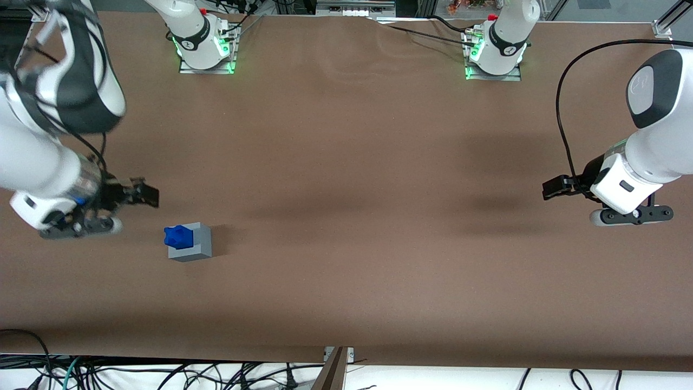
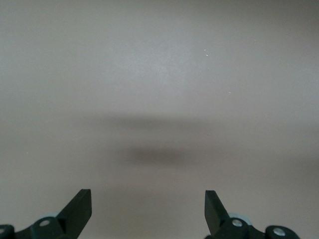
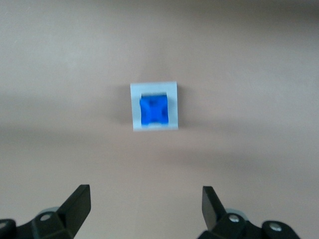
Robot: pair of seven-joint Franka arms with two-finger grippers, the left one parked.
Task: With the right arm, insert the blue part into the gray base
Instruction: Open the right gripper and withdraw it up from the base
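Note:
The blue part (image 1: 178, 236) sits in the recess on top of the gray base (image 1: 192, 243), toward the working arm's end of the table. In the right wrist view the blue part (image 3: 153, 110) fills the square recess of the gray base (image 3: 173, 105). My right gripper (image 1: 142, 193) hangs above the table, a little farther from the front camera than the base and apart from it. It is open and empty, and its fingers (image 3: 79, 201) stand wide apart over bare table in the right wrist view.
The brown table (image 1: 346, 216) stretches toward the parked arm's end. Two arm bases (image 1: 203, 43) stand at the table's back edge. Cables (image 1: 162, 374) lie below the front edge.

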